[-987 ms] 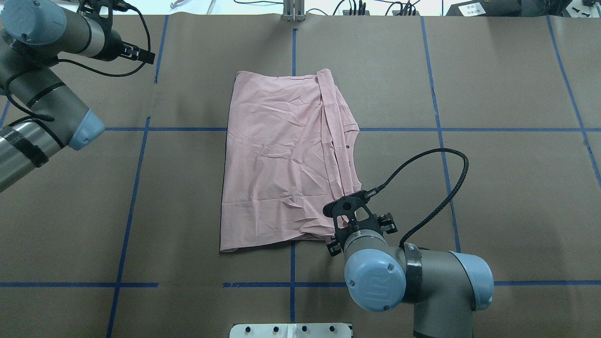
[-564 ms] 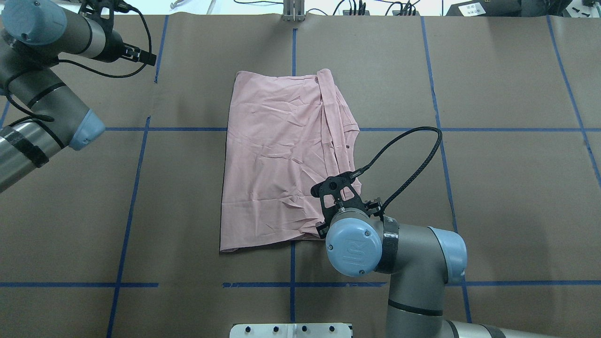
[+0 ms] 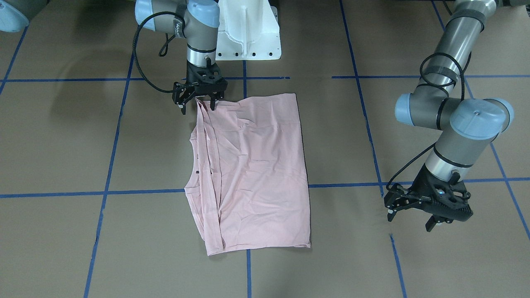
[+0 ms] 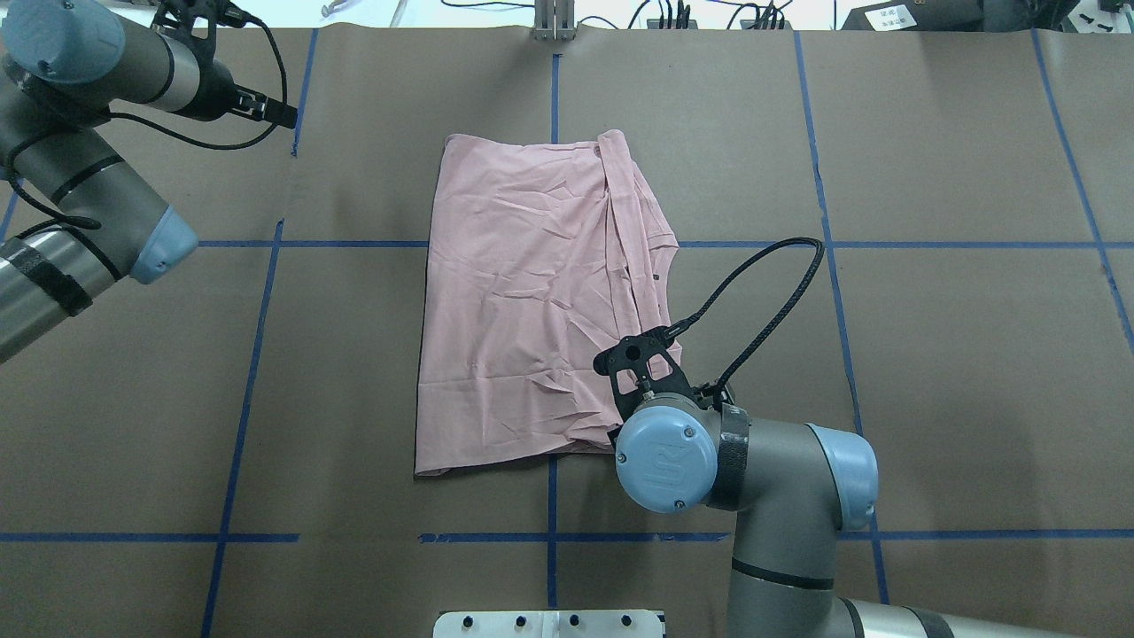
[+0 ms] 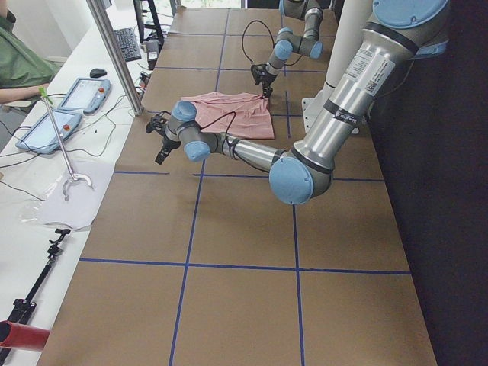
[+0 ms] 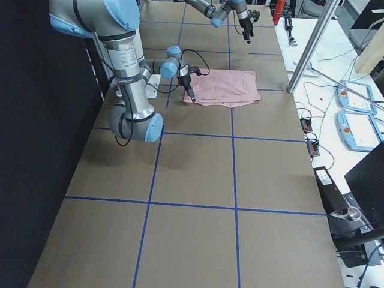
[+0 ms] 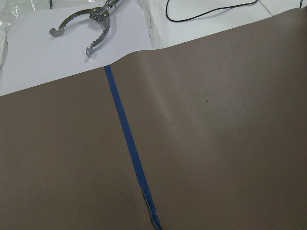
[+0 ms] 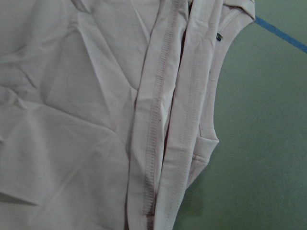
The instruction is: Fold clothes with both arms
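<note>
one t-shirt (image 4: 523, 301): pale pink, folded lengthwise, flat mid tabletop (image 4: 930, 354)
right claw (image 3: 197, 106): fingers apart, over t-shirt corner nearest robot-side edge
left claw (image 3: 409, 221): fingers apart, off the t-shirt, toward far left corner

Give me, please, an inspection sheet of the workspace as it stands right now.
Surface: table covered in brown paper with a blue tape grid.
Job's things: pink T-shirt, partly folded, plain side up, wrinkled, at the centre.
Clutter: nothing seen on the table.
End effectors: right end effector open at the shirt's corner nearest the robot's right, contact unclear; left end effector open over bare table, apart from the shirt.
Cables: right wrist cable loops above the table; left arm cable hangs clear.
Surroundings: white pedestal; metal tongs on white paper, pendants and a person beyond the far edge.
</note>
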You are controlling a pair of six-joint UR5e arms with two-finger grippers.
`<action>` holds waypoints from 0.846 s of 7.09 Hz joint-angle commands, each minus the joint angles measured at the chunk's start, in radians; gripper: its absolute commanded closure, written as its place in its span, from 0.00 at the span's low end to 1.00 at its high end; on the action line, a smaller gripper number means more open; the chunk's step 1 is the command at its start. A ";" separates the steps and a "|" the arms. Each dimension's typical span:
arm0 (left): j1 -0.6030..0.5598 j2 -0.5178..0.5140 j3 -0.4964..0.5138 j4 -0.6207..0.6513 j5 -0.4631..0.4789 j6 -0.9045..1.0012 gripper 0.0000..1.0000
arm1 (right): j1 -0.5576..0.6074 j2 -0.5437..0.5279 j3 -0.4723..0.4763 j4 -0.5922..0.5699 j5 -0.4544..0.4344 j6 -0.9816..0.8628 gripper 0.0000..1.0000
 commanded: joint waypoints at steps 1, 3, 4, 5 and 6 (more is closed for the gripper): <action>0.001 0.000 0.001 0.000 0.000 -0.001 0.00 | 0.016 -0.005 0.001 -0.049 0.002 -0.018 0.00; 0.001 0.000 0.001 0.000 0.000 -0.001 0.00 | 0.058 -0.013 0.008 -0.131 0.032 -0.031 0.00; 0.002 0.000 0.001 0.000 0.000 -0.001 0.00 | 0.073 -0.034 0.008 -0.143 0.039 -0.042 0.00; 0.002 0.000 -0.001 0.000 0.000 -0.001 0.00 | 0.079 -0.083 0.023 -0.143 0.037 -0.042 0.00; 0.002 0.000 -0.001 0.000 0.000 -0.001 0.00 | 0.083 -0.102 0.072 -0.144 0.039 -0.042 0.00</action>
